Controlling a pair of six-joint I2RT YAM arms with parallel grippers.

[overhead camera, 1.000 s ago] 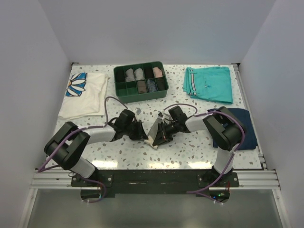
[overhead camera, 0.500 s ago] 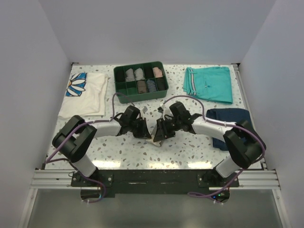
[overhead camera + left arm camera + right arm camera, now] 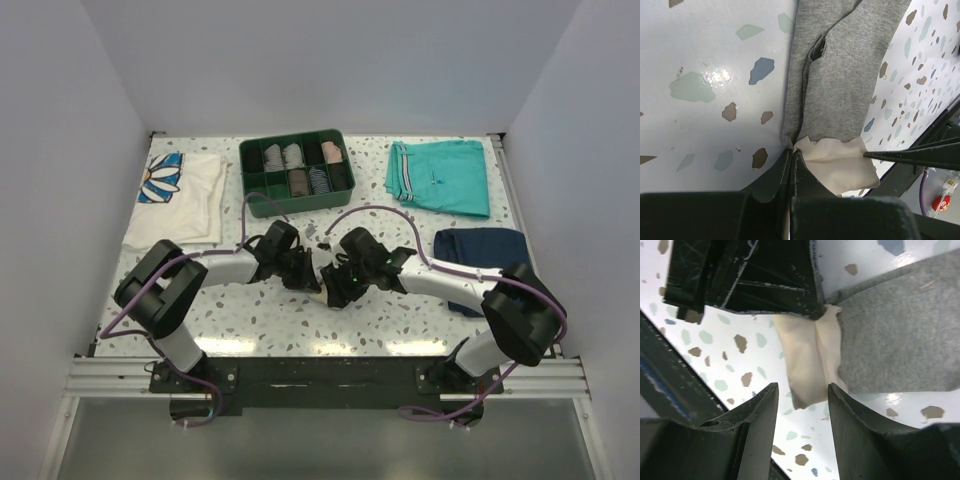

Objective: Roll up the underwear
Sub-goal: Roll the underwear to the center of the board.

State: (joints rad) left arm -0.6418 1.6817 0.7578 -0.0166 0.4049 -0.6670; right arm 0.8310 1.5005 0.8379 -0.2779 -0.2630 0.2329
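The underwear [image 3: 840, 75] is a small grey cloth with a cream lining, lying flat on the speckled table. My left gripper [image 3: 792, 150] is shut, its tips pinching the cloth's near edge where grey and cream meet. In the right wrist view the underwear [image 3: 900, 340] lies ahead. My right gripper [image 3: 802, 397] stands open, its fingers straddling the end of the cream flap [image 3: 810, 365] without touching it. From above, both grippers meet at mid-table, left gripper [image 3: 303, 277] and right gripper [image 3: 336, 288], and only a pale bit of the underwear [image 3: 319, 294] shows between them.
A green divided tray [image 3: 250, 186] with rolled garments stands at the back centre. Teal shorts [image 3: 440, 177] lie at the back right, a navy folded garment [image 3: 495, 250] at the right, and a white daisy-print shirt [image 3: 180, 200] at the left.
The right gripper let go of the cloth and opened. The left gripper closed on the edge. The cloth, earlier low between them, still lies low. The right elbow swung outward.
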